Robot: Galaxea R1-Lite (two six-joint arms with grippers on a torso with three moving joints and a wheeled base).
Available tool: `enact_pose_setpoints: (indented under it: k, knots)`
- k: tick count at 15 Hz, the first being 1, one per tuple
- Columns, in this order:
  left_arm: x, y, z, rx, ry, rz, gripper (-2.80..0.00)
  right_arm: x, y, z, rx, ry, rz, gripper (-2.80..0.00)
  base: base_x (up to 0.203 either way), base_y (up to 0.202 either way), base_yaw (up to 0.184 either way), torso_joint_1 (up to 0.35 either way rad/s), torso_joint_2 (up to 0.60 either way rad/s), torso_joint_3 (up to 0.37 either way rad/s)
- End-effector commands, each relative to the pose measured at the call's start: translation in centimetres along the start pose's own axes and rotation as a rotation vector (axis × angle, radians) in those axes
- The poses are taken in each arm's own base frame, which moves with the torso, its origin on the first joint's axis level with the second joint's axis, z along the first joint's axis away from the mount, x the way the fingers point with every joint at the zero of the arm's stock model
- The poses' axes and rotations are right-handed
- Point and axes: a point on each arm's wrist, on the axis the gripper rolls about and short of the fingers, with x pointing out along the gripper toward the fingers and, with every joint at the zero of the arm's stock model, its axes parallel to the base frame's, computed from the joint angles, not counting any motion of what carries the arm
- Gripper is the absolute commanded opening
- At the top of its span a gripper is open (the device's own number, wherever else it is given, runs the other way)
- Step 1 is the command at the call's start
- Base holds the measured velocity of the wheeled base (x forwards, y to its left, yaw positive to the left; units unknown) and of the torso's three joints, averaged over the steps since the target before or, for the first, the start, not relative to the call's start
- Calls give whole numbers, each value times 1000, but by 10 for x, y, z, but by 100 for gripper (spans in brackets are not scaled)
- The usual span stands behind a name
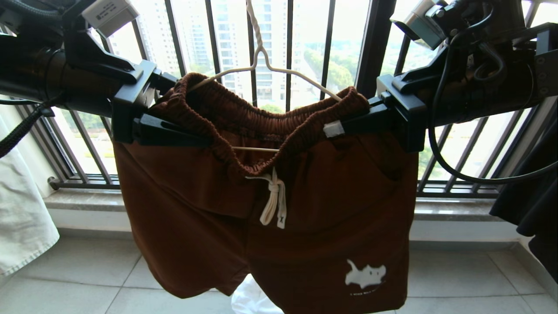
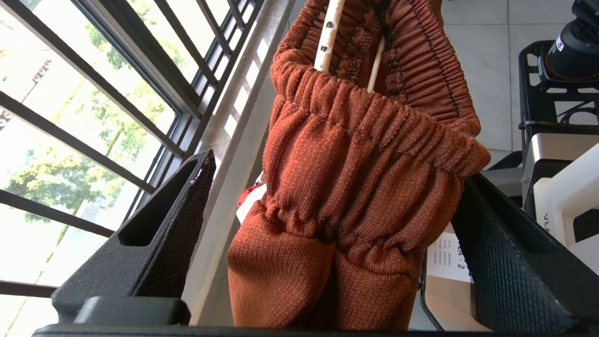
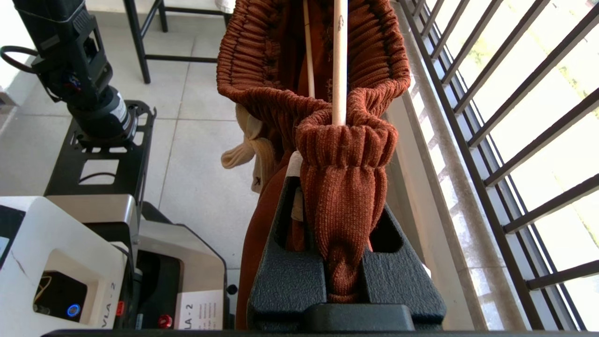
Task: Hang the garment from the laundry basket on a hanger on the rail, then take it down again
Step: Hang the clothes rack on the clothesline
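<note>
Waistband (image 3: 344, 140) pinched between right fingers (image 3: 398, 276).

White paper label (image 3: 199, 316) on the robot's white-and-black base reads "VLA - 2" in black letters; the smaller lines beneath it are illegible. The same label (image 2: 451, 255) appears in the left wrist view, showing only "- 2". A line of tiny white lettering under the white animal-shaped print (image 1: 365, 275) on the rust-brown shorts (image 1: 196, 218) cannot be read.
</note>
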Motion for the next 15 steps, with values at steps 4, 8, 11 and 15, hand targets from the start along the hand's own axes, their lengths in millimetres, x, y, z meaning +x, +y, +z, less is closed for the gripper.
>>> enact_pose_setpoints:
  k: [4, 8, 11, 15]
  knots:
    - [1, 0, -1, -1, -2, -9, -280, 0, 0, 0, -4, -3, 5, -280, 0, 0, 0, 0, 0, 0]
    - [2, -1, 0, 0, -6, -15, -280, 0, -1, -1, -3, 0, 5, -280, 0, 0, 0, 0, 0, 0]
    - [2, -2, -1, -6, -15, -27, -280, 1, -1, -1, -4, 1, 4, -280, 0, 0, 0, 0, 0, 0]
    - [3, -2, -1, -6, -15, -28, -280, 2, -2, -2, -5, 2, 3, -280, 0, 0, 0, 0, 0, 0]
